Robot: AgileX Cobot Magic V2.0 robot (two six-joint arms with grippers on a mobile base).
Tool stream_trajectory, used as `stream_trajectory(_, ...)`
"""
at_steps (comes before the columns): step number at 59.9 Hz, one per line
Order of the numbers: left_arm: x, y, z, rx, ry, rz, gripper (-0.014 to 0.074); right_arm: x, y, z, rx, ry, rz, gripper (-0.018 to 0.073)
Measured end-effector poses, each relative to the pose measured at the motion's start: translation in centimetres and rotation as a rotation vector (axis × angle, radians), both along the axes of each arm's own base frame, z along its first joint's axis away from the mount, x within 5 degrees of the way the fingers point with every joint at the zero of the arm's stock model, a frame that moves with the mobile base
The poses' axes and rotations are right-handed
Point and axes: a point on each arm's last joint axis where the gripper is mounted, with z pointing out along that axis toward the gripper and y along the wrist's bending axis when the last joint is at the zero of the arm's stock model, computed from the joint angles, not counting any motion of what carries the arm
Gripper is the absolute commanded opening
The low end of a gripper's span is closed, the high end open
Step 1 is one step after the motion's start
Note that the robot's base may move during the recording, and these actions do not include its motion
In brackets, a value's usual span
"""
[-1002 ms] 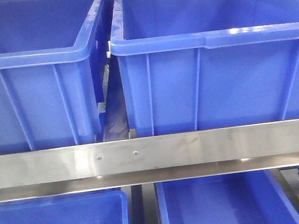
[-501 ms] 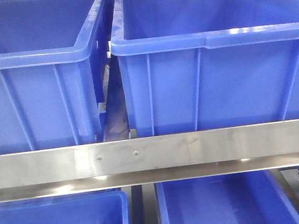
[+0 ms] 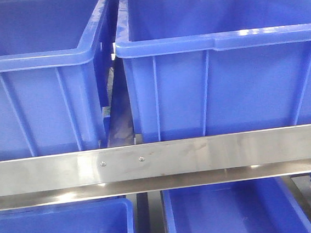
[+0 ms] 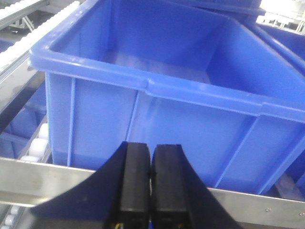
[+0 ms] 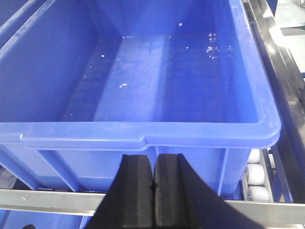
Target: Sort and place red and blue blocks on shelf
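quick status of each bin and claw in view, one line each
left claw: shut, nothing visible between its fingers
right claw: shut, nothing visible between its fingers
upper left bin: upright, open-topped
upper right bin: upright, only small pale specks inside
shelf rail: level, below both bins

left hand (image 4: 151, 167): fingers pressed together, holding nothing | right hand (image 5: 155, 171): fingers together, holding nothing

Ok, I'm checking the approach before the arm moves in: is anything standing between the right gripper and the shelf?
Nothing visible does. The right gripper, jaws together, faces the front rail of the shelf with only open air between. Behind the rail, a blue bin fills that tier. Neither block shows in any view.
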Motion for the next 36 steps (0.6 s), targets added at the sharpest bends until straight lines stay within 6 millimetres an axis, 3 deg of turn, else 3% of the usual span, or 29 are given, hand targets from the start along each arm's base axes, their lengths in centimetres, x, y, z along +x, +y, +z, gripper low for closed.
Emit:
stream_trajectory(15, 0.0, -0.13, 0.3, 0.197, -0.049, -0.018, 0.0139, 0.0, 0.0, 0.0, 0.0, 0.0, 0.0, 0.0069)
stream_trajectory(36, -0.01, -0.16, 0.26, 0.179, -0.044, -0.021, 0.0139, 0.0, 0.0, 0.0, 0.0, 0.0, 0.0, 0.0069)
